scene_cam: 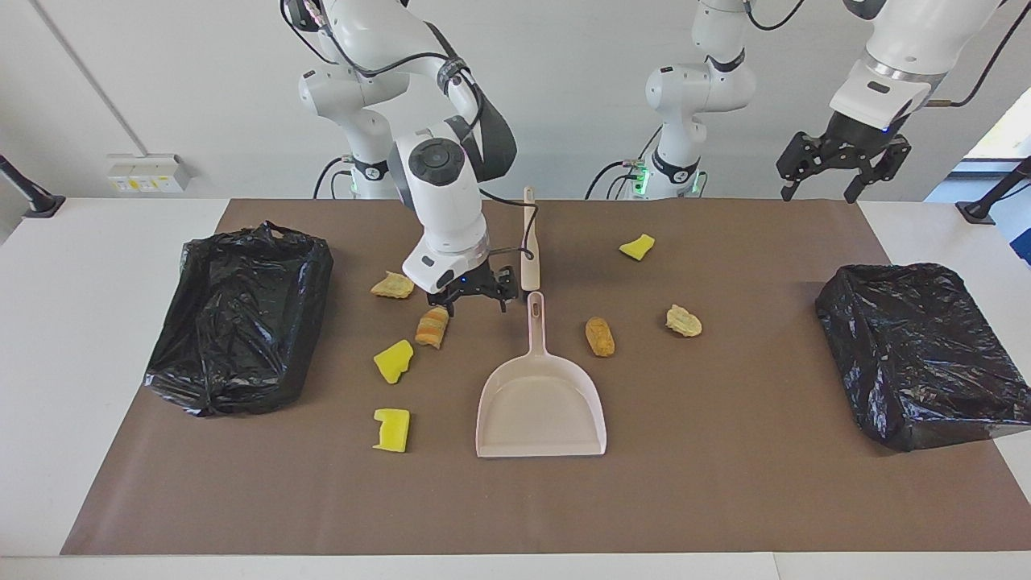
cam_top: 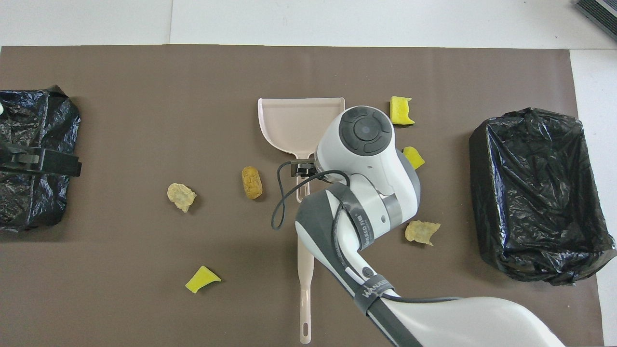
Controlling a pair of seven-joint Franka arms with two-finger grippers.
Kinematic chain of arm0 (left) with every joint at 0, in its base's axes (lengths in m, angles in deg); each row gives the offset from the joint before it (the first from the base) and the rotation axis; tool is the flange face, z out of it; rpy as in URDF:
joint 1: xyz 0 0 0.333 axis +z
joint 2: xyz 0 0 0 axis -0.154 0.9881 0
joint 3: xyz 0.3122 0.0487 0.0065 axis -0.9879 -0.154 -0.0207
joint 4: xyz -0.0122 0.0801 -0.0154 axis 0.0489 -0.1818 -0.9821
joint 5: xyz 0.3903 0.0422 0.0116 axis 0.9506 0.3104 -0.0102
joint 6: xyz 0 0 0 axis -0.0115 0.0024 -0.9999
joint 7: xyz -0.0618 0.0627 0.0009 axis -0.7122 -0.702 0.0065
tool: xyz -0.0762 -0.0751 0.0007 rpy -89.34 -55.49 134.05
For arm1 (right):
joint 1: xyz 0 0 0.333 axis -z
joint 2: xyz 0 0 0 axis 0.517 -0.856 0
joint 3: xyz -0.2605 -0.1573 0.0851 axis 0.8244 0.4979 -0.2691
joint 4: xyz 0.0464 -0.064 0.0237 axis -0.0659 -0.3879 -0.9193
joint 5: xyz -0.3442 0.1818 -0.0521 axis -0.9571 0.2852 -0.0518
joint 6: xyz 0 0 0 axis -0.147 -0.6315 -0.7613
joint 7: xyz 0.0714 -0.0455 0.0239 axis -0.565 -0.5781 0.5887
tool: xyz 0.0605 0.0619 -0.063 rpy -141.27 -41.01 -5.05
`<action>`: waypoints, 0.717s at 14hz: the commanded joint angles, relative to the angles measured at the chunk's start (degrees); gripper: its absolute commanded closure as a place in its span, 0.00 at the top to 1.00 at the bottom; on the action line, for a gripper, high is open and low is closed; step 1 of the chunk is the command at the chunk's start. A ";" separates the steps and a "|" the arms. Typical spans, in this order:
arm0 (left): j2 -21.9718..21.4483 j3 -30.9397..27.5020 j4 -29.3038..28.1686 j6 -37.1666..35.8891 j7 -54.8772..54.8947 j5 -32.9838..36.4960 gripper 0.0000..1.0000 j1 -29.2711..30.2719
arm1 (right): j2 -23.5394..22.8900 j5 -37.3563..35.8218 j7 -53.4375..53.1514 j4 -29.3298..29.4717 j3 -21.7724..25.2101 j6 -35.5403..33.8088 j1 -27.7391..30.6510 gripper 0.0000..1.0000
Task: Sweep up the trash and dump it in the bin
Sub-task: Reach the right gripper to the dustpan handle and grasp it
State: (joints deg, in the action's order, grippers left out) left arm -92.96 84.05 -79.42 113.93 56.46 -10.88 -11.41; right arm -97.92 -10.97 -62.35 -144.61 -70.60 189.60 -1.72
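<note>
Right gripper [scene_cam: 475, 295] open, low over the mat [scene_cam: 725, 499] between the striped bread piece [scene_cam: 432, 328] and the dustpan [scene_cam: 540, 407] handle, not touching either (fingers point down). Brush [scene_cam: 528, 242] lies nearer the robots, in line with the dustpan handle, its tip just beside the handle. Left gripper [scene_cam: 828, 174] open, up in the air at the left arm's end, waiting. Scraps: tan piece [scene_cam: 393, 285], two yellow sponge chunks [scene_cam: 393, 361] [scene_cam: 391, 429] toward the right arm's end; yellow chunk [scene_cam: 637, 246], orange piece [scene_cam: 599, 336], tan piece [scene_cam: 683, 321] toward the left's. One black-bagged bin [scene_cam: 238, 318] [scene_cam: 918, 354] at each end.
</note>
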 commanded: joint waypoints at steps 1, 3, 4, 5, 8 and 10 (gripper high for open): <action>-1.13 -0.44 -1.27 0.63 -0.30 0.06 1.00 -0.18 | -2.66 0.75 -0.66 2.13 0.22 1.75 -0.46 1.00; -1.13 -0.44 -1.10 0.81 -0.38 0.06 1.00 -0.26 | -2.92 0.84 -0.57 2.13 0.14 2.01 -1.25 1.00; -1.13 -0.35 -1.27 0.29 -0.38 0.06 1.00 -0.44 | -2.92 0.92 -0.22 2.13 0.05 2.01 -1.25 1.00; -1.13 -0.27 -1.27 -0.15 -0.38 0.06 1.00 -0.44 | -2.92 1.10 0.05 2.04 0.05 2.19 -1.16 1.00; -1.22 -0.35 -1.36 -0.25 0.31 0.06 1.00 -0.27 | -3.27 1.45 0.13 1.08 -0.04 3.95 -2.21 1.00; -1.22 -0.44 -1.45 0.36 0.76 -0.03 1.00 0.26 | -3.10 1.45 1.10 -0.24 -0.04 4.12 -2.30 1.00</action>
State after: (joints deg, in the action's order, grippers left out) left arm -92.96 83.98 -79.44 113.88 56.56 -10.88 -11.40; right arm -100.76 -10.92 -62.61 -143.83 -70.64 192.50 -3.94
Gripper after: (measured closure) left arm 0.000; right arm 0.000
